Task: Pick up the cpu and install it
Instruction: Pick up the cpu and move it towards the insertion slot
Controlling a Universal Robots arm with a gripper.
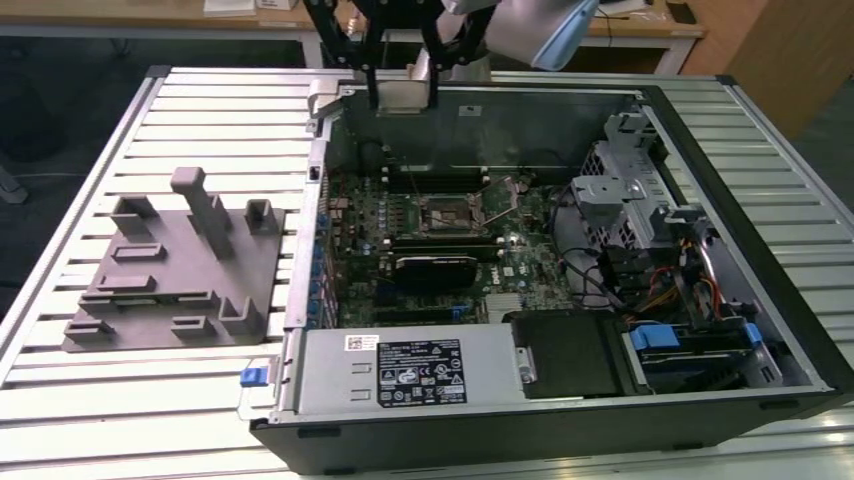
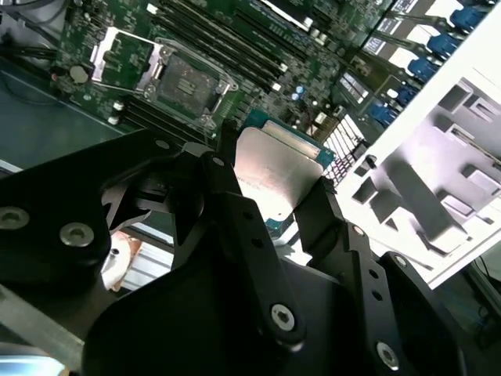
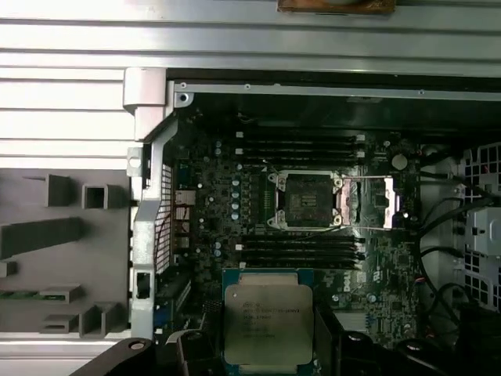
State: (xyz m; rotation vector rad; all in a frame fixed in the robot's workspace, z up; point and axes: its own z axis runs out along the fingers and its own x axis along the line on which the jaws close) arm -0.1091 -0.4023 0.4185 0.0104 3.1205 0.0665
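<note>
First wrist view: cpu (image 3: 268, 317) is clamped by its edges in gripper (image 3: 264, 345) over pc case (image 3: 149, 235); should be kept level & squared w/ open socket (image 3: 304, 200).

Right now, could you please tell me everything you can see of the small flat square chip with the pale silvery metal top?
The cpu is a flat square with a pale silvery metal lid bearing faint print and a green-blue board rim around it. Black fingers of the gripper clamp two opposite edges, lid toward the wrist cameras. It hangs over the green motherboard inside the open case, apart from the dark square socket, whose metal frame is open.
</note>
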